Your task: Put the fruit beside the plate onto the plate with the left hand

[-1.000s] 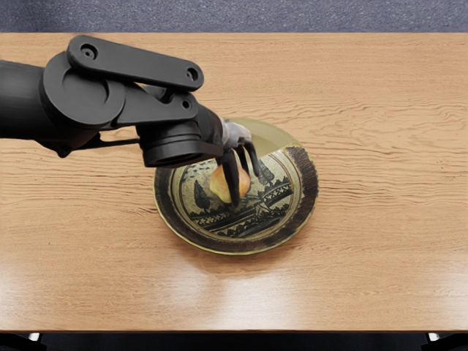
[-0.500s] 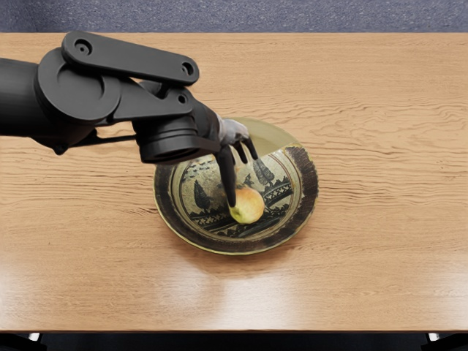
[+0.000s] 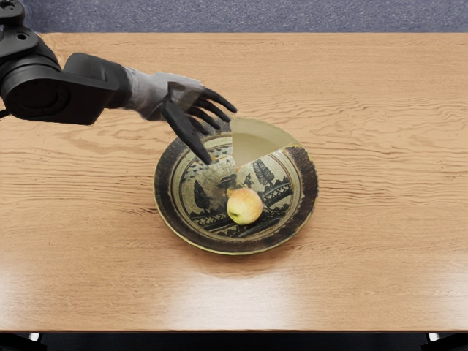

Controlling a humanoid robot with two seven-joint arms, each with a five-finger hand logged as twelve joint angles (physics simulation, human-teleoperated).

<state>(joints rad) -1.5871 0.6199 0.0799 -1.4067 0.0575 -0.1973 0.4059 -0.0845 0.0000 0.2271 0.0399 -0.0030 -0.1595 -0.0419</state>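
**One fruit on the plate, hand empty**

One small round yellow-green fruit (image 3: 245, 205) lies in the well of the dark patterned ceramic plate (image 3: 310, 191), a little nearer than its centre, on the wooden table (image 3: 380, 102). Your left hand (image 3: 183, 110) hangs above the plate's far-left rim, fingers spread, holding nothing and apart from the fruit. The fruit looks light, firm and smooth, so it could roll. If you need to regrip, close your fingers around its widest part from above.
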